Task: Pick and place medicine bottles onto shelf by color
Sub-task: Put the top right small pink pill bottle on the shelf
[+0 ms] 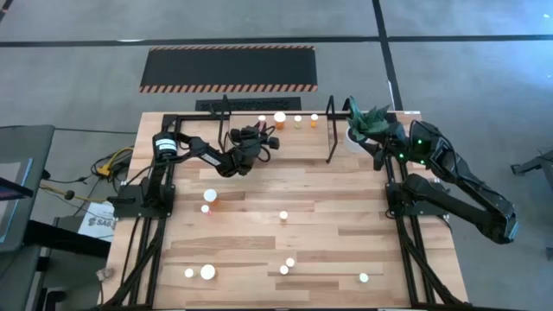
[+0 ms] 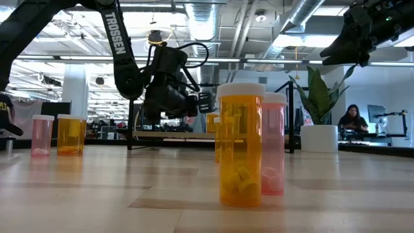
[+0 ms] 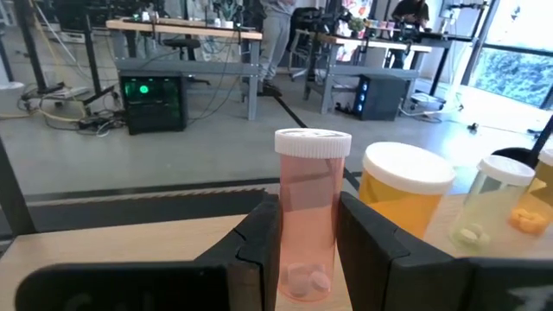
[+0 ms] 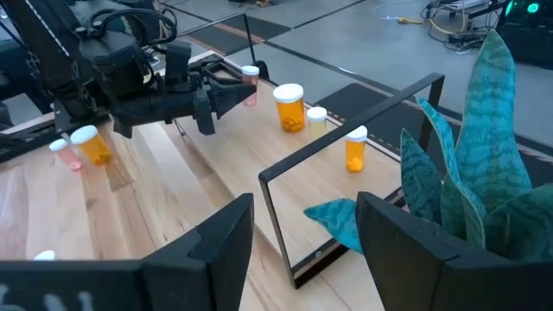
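- The pinkish bottle looks light and stiff: a thin plastic cylinder with only a few pills at the bottom, so it should carry easily, yet its smooth wall could slip or pivot if squeezed off-centre
- The best hold is on the body below the white cap, across its width, keeping it upright; that is where the left claw has it, fingers pinching the bottle from both sides
- This bottle is at the far left part of the shelf, just left of a larger orange bottle and a pale one; whether its base touches the board I cannot tell, as the fingers hide it
- The left arm reaches from its base at the worktop's left edge toward the far side, elbow bent, wrist roughly level
- The right claw is spread and empty, held high at the far right beside the green plant, well apart from the bottles
- More bottles stand scattered on the worktop, near and middle
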Tool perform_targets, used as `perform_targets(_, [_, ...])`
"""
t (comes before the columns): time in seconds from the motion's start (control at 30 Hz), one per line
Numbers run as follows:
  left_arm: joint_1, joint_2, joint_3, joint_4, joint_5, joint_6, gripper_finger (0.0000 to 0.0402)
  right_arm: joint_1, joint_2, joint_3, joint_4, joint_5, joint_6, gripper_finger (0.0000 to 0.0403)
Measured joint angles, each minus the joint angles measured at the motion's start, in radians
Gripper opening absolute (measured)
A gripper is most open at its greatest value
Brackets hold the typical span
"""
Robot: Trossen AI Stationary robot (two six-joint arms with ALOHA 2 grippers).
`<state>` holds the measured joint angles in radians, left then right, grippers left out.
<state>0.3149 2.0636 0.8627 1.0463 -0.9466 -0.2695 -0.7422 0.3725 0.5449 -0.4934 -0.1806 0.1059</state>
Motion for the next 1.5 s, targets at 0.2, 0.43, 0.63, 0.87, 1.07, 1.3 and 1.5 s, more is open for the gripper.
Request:
perform_targets(0.2, [0.000,0.000,0.000,-0.002,0.000,0.007,0.0076,0.000,0.000,0.000,0.000,0.000,0.000,0.0226])
perform_targets(0.43, [0.012,0.000,0.000,-0.002,0.007,-0.009,0.0076,0.000,0.000,0.000,0.000,0.000,0.000,0.0226])
perform_targets(0.63, [0.011,0.000,0.000,0.007,0.044,-0.046,0.0076,0.000,0.000,0.000,0.000,0.000,0.000,0.0226])
perform_targets(0.87, [-0.001,0.000,0.000,0.022,0.095,-0.018,0.0076,0.000,0.000,0.000,0.000,0.000,0.000,0.0226])
perform_targets(1.07, [0.001,0.000,0.000,0.023,0.103,-0.014,0.0076,0.000,0.000,0.000,0.000,0.000,0.000,0.0226])
perform_targets(1.3, [0.012,0.000,0.000,0.065,0.041,0.009,0.0076,0.000,0.000,0.000,0.000,0.000,0.000,0.0226])
perform_targets(1.5, [0.010,0.119,0.004,0.294,0.049,0.016,0.0076,0.000,0.000,0.000,0.000,0.000,0.000,0.0226])
